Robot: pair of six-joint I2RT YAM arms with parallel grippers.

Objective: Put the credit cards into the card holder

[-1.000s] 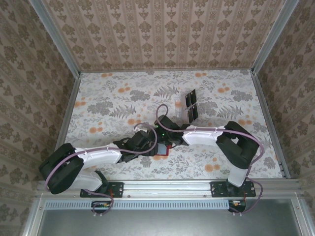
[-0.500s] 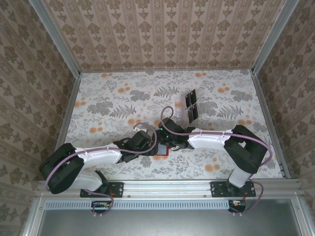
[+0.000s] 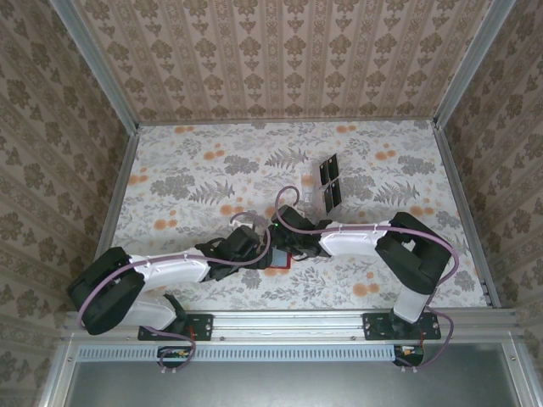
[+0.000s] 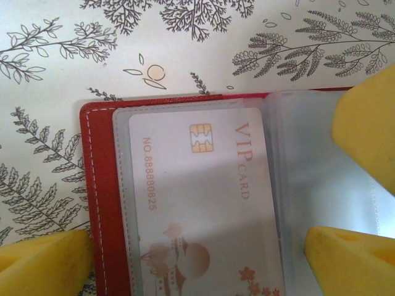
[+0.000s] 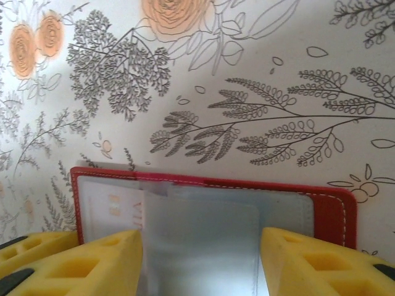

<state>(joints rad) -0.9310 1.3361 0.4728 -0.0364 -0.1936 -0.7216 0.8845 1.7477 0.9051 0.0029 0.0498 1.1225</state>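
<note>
The card holder (image 3: 278,259) lies open and flat on the flowered table (image 3: 187,170), close to the near edge and about midway along it, where the two arms meet over it. In the left wrist view its red cover (image 4: 102,203) frames clear plastic sleeves, and a pale card (image 4: 197,203) printed "VIP card" with a gold chip sits inside the left-hand sleeve. The left gripper (image 4: 197,265) is spread wide, one yellow fingertip at the wallet's left red border and the other over the sleeves near the fold. The right gripper (image 5: 200,259) comes in from the opposite side with its fingers partly apart and a clear sleeve lying between them. They only flank that sleeve and do not pinch it. The dark credit cards (image 3: 331,182) sit together in a small group farther back, right of the table's middle, well apart from the wallet and from both grippers.
</note>
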